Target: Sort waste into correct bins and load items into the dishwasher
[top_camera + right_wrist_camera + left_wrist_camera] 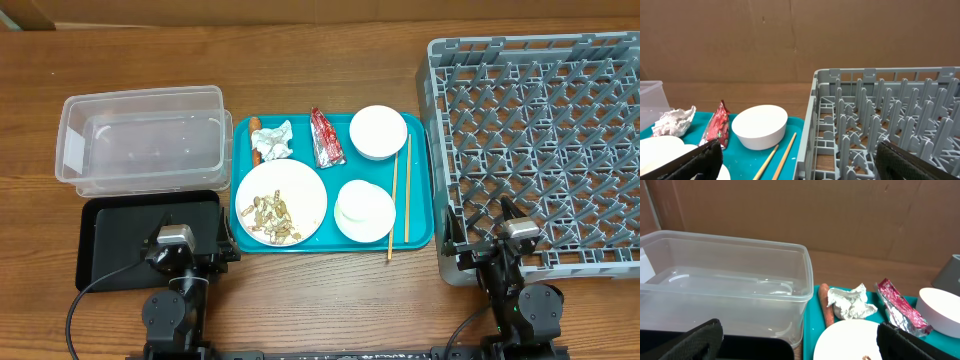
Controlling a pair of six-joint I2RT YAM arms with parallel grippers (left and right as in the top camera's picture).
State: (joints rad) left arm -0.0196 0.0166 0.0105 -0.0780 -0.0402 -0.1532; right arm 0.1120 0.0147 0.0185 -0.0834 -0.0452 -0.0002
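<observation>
On the teal tray, a crumpled napkin [276, 140], an orange food piece [254, 125] and a red foil wrapper [326, 137] lie at the back. A white plate [300, 195] holds beige scraps [274, 214]. A white bowl [378, 131], stacked white cups [364, 210] and chopsticks [400, 195] lie to the right. The clear tub [140, 140] and black tray [110, 240] are on the left, the grey rack [540, 140] on the right. My left gripper [190, 248] is open and empty over the black tray. My right gripper [498, 245] is open and empty at the rack's front left corner.
The teal tray [420, 232] sits between the bins and the rack. In the left wrist view the tub [725, 280] is ahead and the napkin [852, 302] to the right. In the right wrist view the bowl [760, 126] and chopsticks [777, 160] are left of the rack wall [812, 125].
</observation>
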